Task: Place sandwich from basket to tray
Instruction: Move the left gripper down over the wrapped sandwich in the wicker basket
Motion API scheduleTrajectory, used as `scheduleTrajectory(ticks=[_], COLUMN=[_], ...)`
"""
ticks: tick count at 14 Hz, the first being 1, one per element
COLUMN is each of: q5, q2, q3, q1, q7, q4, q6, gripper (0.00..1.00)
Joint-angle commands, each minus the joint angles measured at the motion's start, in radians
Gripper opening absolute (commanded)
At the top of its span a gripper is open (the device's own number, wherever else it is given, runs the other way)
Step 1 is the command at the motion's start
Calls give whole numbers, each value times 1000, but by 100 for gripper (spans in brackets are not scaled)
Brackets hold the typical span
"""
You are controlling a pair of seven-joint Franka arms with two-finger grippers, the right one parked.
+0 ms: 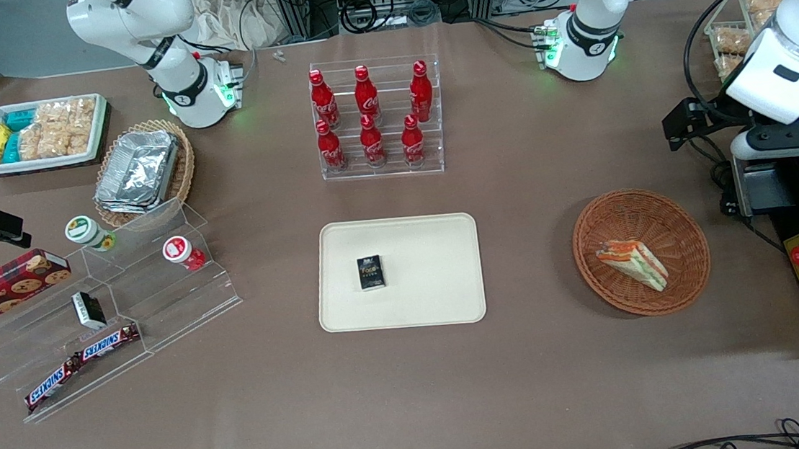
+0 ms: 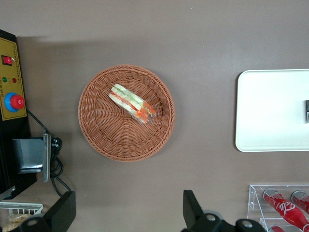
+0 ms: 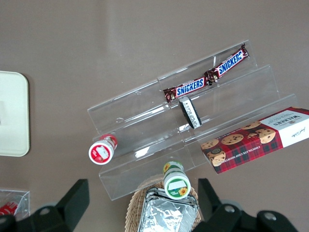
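Table (image 1: 541, 357): basket (image 1: 689, 228) holding sandwich (image 1: 633, 263), tool (image 2: 128, 212) above

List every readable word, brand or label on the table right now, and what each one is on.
"SNICKERS": two bars on the clear stepped stand.
"Walkers": red tartan cookie box.
"Coca-Cola" script: red bottles in the clear rack.
"Face": small black box on the tray; smaller print unreadable.
Cup lids, snack packets: unreadable.
Sandwich, basket: no text.
Gripper, open, hovers above the basket.
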Motion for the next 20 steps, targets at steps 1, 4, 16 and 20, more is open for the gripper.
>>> scheduleTrajectory(ticks=[1,4,16,20], q5=[-38,-58,-58,-54], q2=[-9,14,259,379], q3=[7,7,7,7], q1=[1,26,135,127], q7=[0,-3,-498,-656], q4=[2,-1,-471,-475], q6=[-13,-16,637,767], gripper=[100,100,100,100])
